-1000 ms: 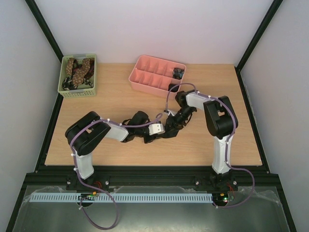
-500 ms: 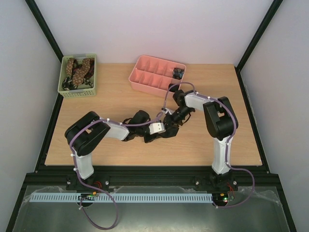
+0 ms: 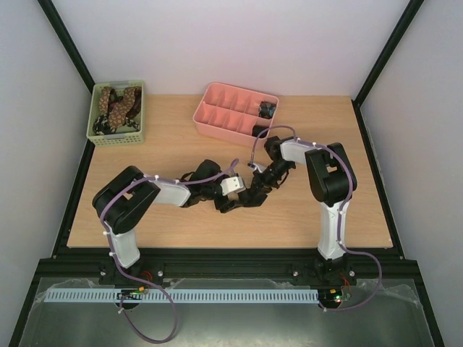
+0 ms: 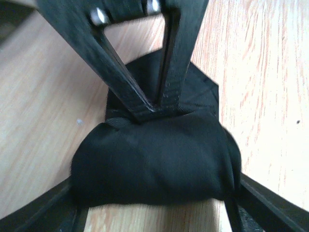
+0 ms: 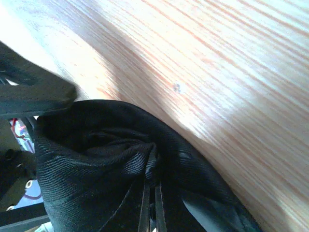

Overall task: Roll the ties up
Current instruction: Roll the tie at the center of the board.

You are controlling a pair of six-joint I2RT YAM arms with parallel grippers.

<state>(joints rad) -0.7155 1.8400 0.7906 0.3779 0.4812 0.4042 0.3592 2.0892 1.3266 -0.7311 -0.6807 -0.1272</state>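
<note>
Top view: bright, even, diffuse light from above; only soft, short shadows under the arms on the counter [image 3: 181, 144]. Sharp overall; frame posts lean outward at the edges (wide-angle).

Left wrist cam: soft, slightly blurred throughout. Black tie [image 4: 154, 169] reads as a near-featureless dark mass. Pale glare on wood below it & at right. Left gripper fingers [image 4: 275, 215] in bottom corners are out of focus.

Right wrist cam: wide glare band across wood, blown out top-left. Tie weave sharp, wood grain smeared.

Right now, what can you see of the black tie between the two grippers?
The black tie is a soft bundle of dark woven fabric, loosely rolled and lying on the wooden table. The right gripper has its jaws pinched shut on a fold of it. The left gripper stands open, with its jaws either side.
</note>
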